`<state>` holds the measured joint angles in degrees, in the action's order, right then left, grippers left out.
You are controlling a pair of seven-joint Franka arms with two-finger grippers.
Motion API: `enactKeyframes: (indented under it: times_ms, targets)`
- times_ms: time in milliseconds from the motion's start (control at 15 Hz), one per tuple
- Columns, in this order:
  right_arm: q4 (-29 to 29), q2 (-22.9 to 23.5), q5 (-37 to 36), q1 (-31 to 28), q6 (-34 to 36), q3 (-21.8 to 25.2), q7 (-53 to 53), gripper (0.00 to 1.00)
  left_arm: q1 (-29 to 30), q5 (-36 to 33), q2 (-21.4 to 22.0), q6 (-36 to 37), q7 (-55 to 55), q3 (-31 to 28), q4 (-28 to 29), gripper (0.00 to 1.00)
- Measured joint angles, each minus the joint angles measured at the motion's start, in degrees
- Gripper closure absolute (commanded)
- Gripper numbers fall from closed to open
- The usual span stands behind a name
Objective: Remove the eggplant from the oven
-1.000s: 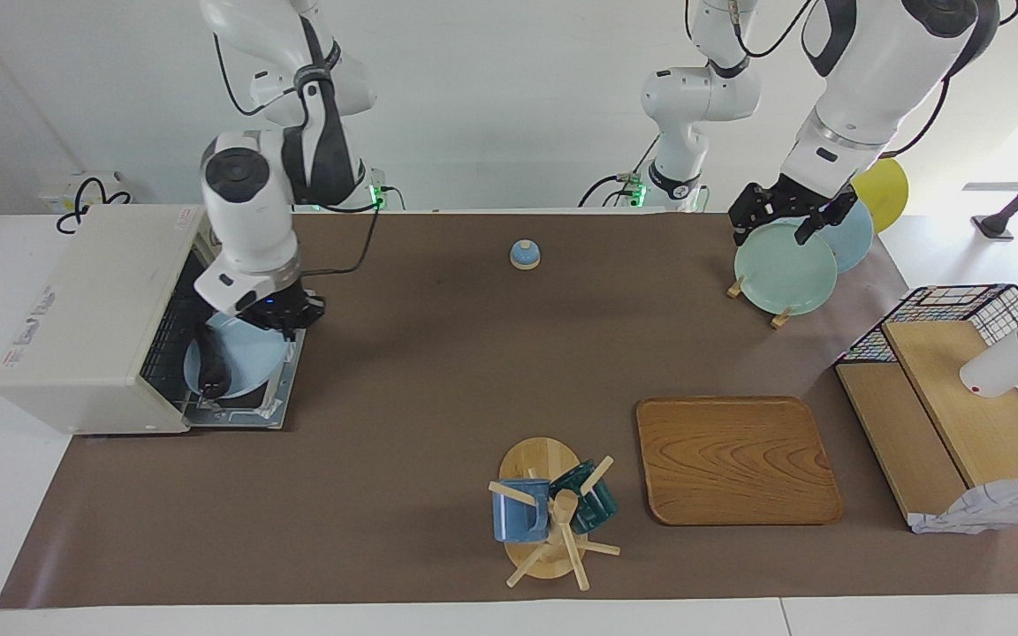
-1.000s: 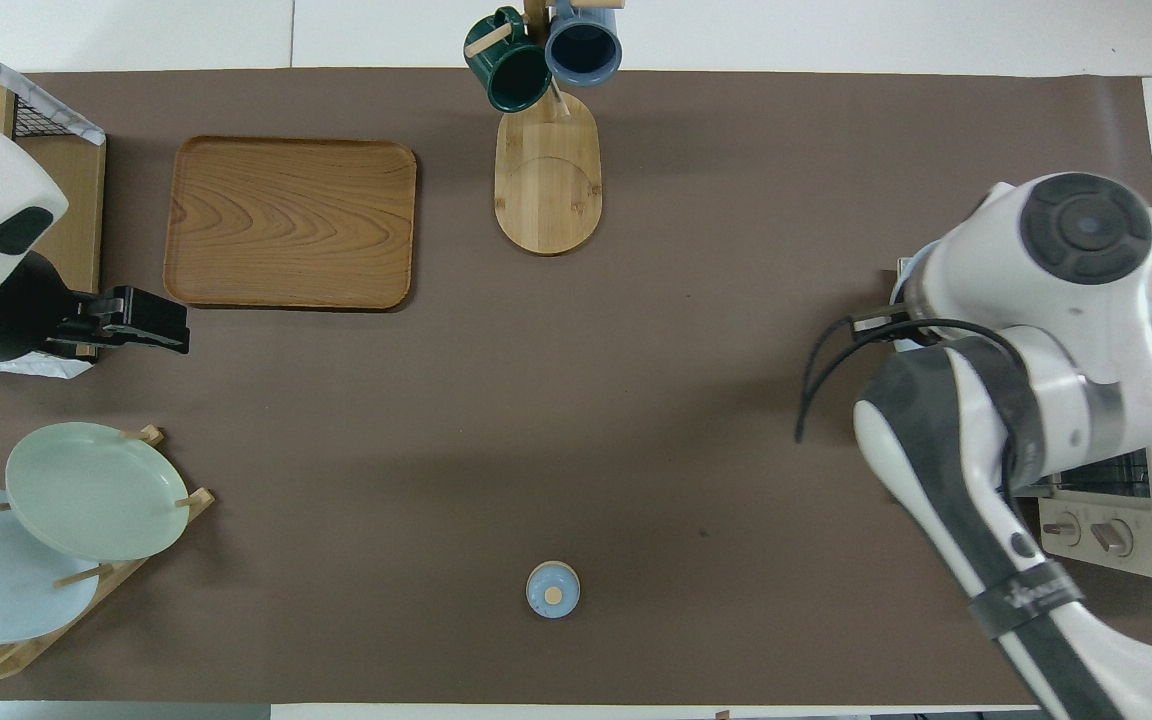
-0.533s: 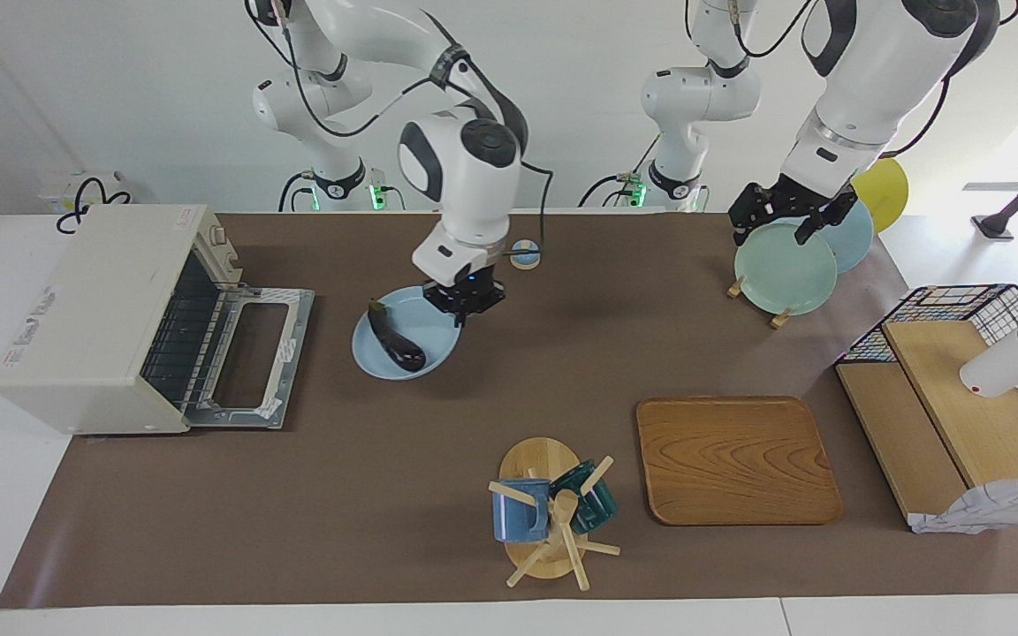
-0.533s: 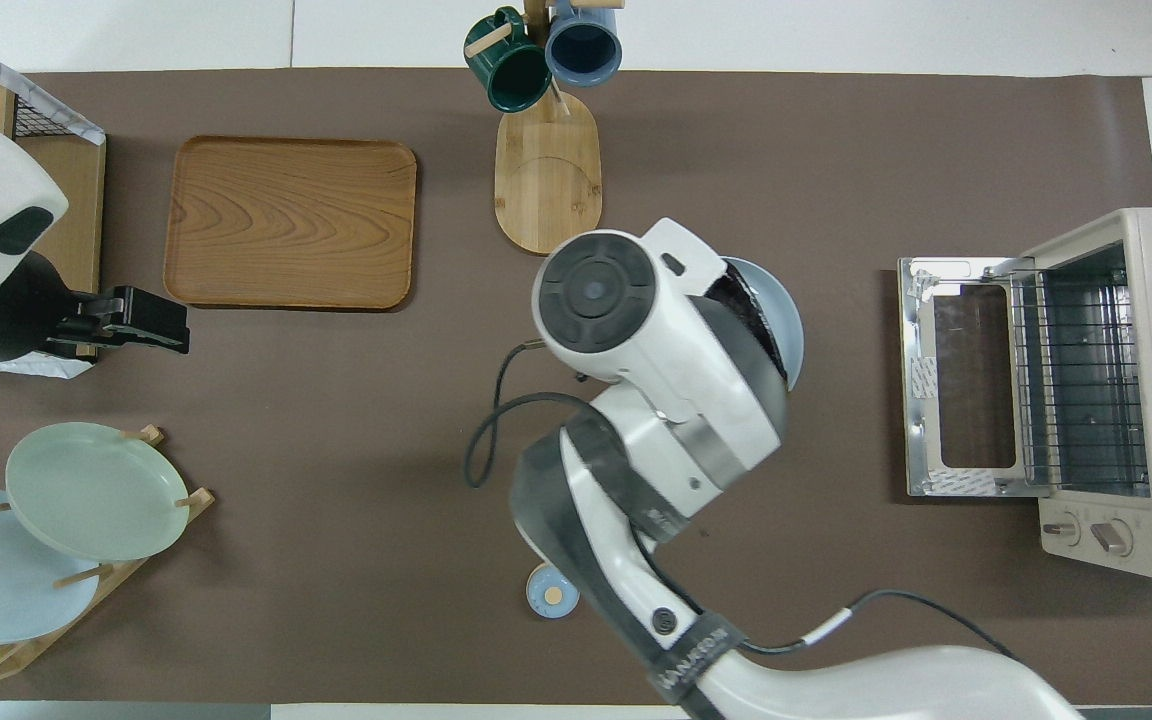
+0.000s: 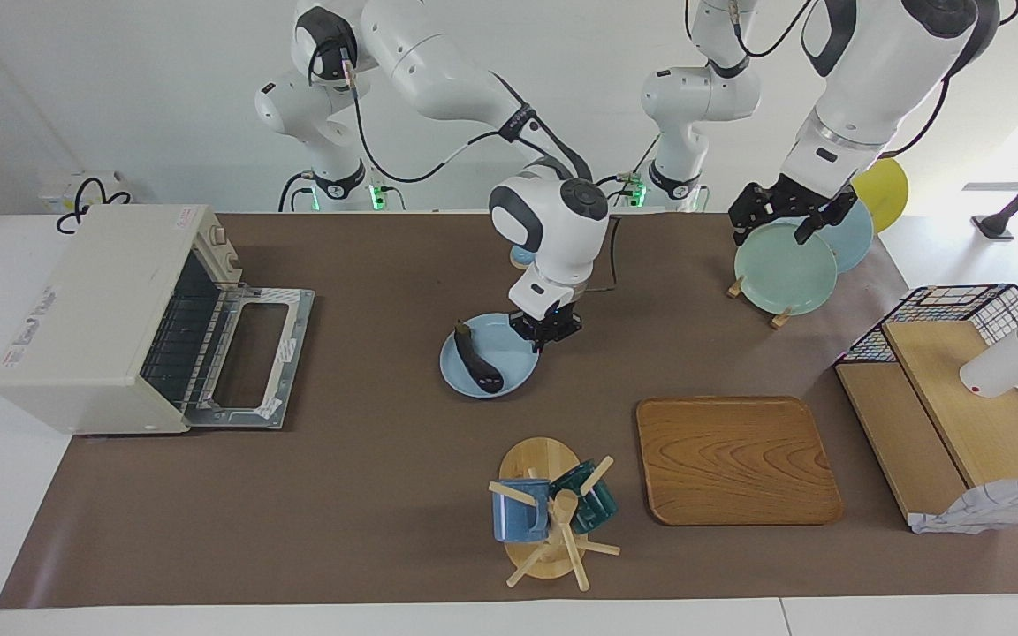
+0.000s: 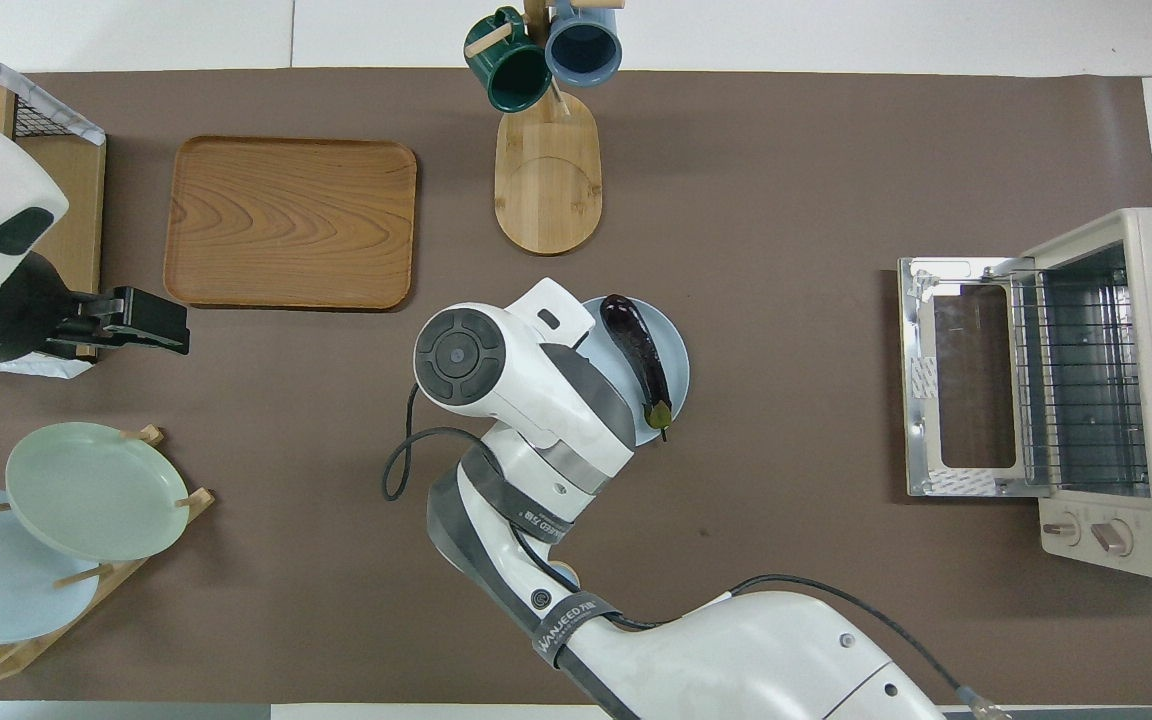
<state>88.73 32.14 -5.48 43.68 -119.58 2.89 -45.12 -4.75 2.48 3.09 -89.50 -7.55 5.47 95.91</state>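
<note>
1. Oven (image 5: 111, 318) sits at the left of the facing view, at the right arm's end of the bench (image 5: 385, 495). Its door (image 5: 248, 358) is dropped flat and the rack inside is bare.
2. Eggplant (image 5: 477, 356) lies on a light blue plate (image 5: 509, 375) near the middle of the facing view, well apart from the oven. Overhead, the eggplant (image 6: 640, 355) runs diagonally across the plate (image 6: 676, 345), with its green stem end toward the robots.
3. Right tool (image 5: 547, 325) is at the plate's rim, on the edge toward the left arm's end of the bench. Its fingers are closed on that rim. Overhead, the arm's wrist covers the tool and that side of the plate.
4. I cannot tell whether the plate rests on the bench or is held just above it.
5. Left tool (image 5: 778, 216) is at the upper right of the facing view, over the green plate (image 5: 783, 269) in the plate rack. It is fully open. It shows overhead as a black block at the left edge (image 6: 121, 322). This arm waits.
6. Other items: wooden tray (image 5: 737, 459) at lower right of centre in the facing view; mug stand (image 5: 549, 508) with a blue mug (image 5: 513, 511) and a green mug (image 5: 593, 499) at bottom centre.
</note>
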Motion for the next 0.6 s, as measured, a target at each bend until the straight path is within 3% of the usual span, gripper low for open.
enactKeyframes:
  times_ms: [133,400,600]
  targets:
    - [0.6,-0.8,3.0,-0.4,-0.7,0.0,-0.5,0.79,0.0,0.0,0.0,0.0,0.0,0.0,0.0,0.00]
    - [-0.2,-2.6,4.2,-1.7,0.0,0.0,-0.5,0.75,0.0,0.0,0.0,0.1,0.0,0.0,0.0,0.00]
    - [-1.7,-3.2,3.4,-3.4,4.1,0.3,1.1,0.80,0.0,0.0,0.0,0.1,0.0,0.0,0.0,0.00]
